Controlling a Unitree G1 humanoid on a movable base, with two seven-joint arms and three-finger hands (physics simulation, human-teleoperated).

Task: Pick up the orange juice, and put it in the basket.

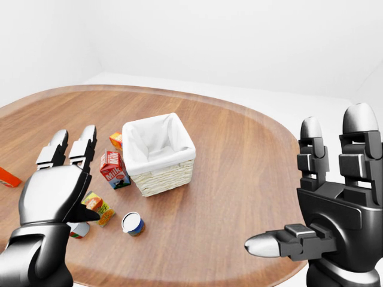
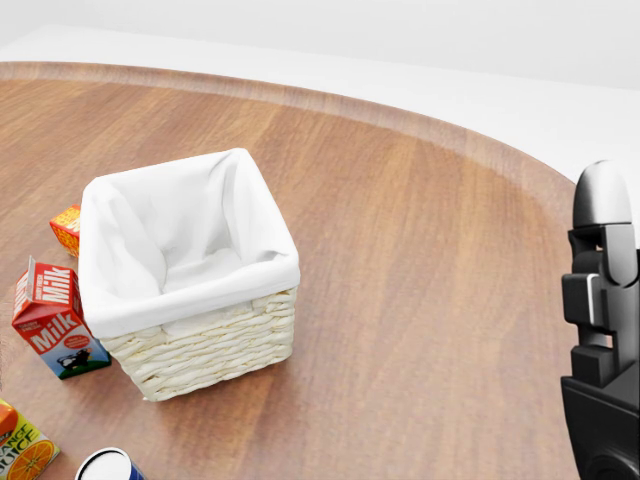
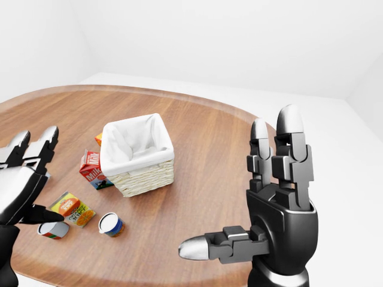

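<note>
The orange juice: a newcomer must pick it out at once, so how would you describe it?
Find the white-lined wicker basket mid-table in the right-eye view. Below and left of it, past the upright red milk carton, the orange juice lies flat near the table's lower edge, by the left hand. Unlike the two cans beside it, it is a box with orange-fruit pictures.

A round wooden table [image 1: 239,155] with a darker rim fills the lower part of both eye views, its grain running across the top. Plain white walls [image 3: 239,36] rise above it, meeting at a corner near the upper left, over a pale white floor [image 1: 281,98]. The light is soft and even.
</note>
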